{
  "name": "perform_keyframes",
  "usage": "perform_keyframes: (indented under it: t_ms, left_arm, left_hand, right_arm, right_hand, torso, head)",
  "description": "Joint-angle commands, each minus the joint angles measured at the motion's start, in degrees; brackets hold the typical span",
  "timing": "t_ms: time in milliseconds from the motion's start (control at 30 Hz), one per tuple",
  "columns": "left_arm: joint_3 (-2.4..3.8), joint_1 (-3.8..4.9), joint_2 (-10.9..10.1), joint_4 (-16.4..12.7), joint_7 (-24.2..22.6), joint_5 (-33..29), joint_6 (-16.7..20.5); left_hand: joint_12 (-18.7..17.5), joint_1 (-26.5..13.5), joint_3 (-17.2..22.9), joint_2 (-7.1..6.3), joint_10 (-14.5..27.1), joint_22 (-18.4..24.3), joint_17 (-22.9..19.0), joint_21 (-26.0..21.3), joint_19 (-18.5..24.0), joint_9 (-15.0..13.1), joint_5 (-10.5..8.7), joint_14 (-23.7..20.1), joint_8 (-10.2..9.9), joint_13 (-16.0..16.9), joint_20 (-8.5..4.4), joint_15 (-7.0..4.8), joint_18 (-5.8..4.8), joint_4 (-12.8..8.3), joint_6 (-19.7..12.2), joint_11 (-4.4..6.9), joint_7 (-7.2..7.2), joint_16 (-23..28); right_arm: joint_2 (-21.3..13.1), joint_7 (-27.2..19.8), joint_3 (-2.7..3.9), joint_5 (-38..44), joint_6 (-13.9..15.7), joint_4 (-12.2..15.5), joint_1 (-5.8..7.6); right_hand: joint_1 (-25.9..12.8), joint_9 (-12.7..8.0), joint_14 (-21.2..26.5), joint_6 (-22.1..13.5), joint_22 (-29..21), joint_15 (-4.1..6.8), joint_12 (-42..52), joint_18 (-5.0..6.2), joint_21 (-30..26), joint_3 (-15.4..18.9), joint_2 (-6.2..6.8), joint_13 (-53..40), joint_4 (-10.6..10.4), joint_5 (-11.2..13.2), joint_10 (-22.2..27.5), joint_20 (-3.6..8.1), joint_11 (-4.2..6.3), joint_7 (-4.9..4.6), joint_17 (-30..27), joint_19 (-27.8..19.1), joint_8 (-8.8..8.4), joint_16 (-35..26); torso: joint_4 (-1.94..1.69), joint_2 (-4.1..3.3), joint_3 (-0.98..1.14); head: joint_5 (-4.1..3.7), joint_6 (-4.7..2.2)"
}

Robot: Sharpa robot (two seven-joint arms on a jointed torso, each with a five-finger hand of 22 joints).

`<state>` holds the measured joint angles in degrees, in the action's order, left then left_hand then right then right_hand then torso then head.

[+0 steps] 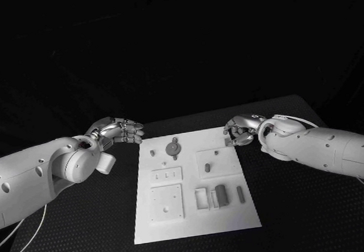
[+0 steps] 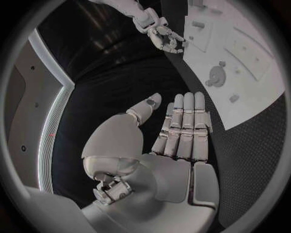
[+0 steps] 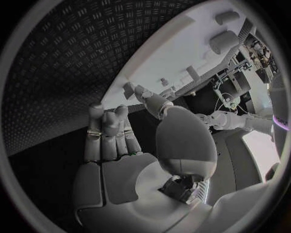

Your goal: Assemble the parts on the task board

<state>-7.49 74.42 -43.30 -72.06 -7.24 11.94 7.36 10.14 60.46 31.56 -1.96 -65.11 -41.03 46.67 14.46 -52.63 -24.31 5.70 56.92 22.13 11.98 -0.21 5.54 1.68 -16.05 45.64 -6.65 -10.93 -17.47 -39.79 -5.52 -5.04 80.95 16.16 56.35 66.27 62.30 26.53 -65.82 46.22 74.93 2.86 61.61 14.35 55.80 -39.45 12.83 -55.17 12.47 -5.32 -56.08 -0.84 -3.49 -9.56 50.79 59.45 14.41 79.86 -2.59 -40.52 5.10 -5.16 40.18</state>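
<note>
A robotics lab — black-draped backdrop, black textured table (image 1: 90, 251) and a white task board (image 1: 198, 219) show it.

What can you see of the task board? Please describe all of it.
The task board is a flat white rectangular plate lying in the middle of the black table, its long side running away from the robot. It looks like matte plastic. Raised square panels and shallow recesses divide its surface, and small grey parts lie or stand on it, among them a round piece near the far end. The left hand and right hand flank its far corners; neither plainly touches it.
</note>
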Motion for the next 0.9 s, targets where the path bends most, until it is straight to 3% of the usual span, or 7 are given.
perform_keyframes:
  t_ms: [33,500,900]
  left_arm:
    - [0.05,0.0,0.1,0.0,-0.8,0.1,-0.9]
    - [0.05,-0.02,0.1,0.0,-0.8,0.1,-1.0]
    - [0.05,-0.02,0.0,0.0,-0.8,0.1,-1.1]
  left_hand:
    - [-0.2,0.1,-0.1,-0.09,-0.4,-0.1,0.1,-0.3,-0.3,0.1,-0.27,0.4,0.0,0.1,0.06,0.04,0.46,-0.1,-0.1,-0.14,0.02,0.3]
    - [-0.3,0.1,-0.1,-0.06,-0.4,-0.1,0.1,-0.4,-0.3,0.1,-0.27,0.4,0.0,0.1,0.06,0.03,0.46,-0.1,-0.1,-0.14,0.01,0.4]
    - [-0.3,0.1,-0.1,-0.04,-0.5,-0.1,0.1,-0.4,-0.3,0.1,-0.27,0.4,0.0,0.1,0.06,0.03,0.45,-0.1,-0.1,-0.14,0.0,0.4]
  right_arm:
    - [0.2,-0.1,-0.01,0.7,-0.7,-0.1,-0.21]
    - [1.2,0.1,-0.01,1.6,-1.4,-1.4,-0.65]
    - [1.8,0.5,-0.01,1.7,-1.3,-2.2,-0.82]
  right_hand:
    - [0.2,0.2,0.1,1.5,1.0,-0.02,0.4,0.65,0.2,0.1,-0.61,-0.1,-0.3,-0.1,0.3,-0.02,0.17,-0.2,0.1,0.1,0.5,0.3]
    - [-0.1,2.4,-0.6,7.9,1.0,2.07,0.9,0.65,0.5,0.4,-2.63,0.2,0.3,-0.1,-0.4,0.35,2.43,2.22,0.2,0.4,4.11,0.3]
    - [-0.4,2.8,-0.7,8.6,1.0,2.35,0.9,0.65,0.6,0.5,-3.1,0.3,0.2,-0.1,-0.5,0.41,2.72,2.51,0.2,0.5,4.42,0.3]
  torso:
    - [-0.01,-0.02,-0.03]
    - [-0.01,-0.01,-0.07]
    - [0.02,-0.03,-0.04]
  head:
    - [0.09,0.07]
    - [0.38,0.24]
    - [0.48,0.33]
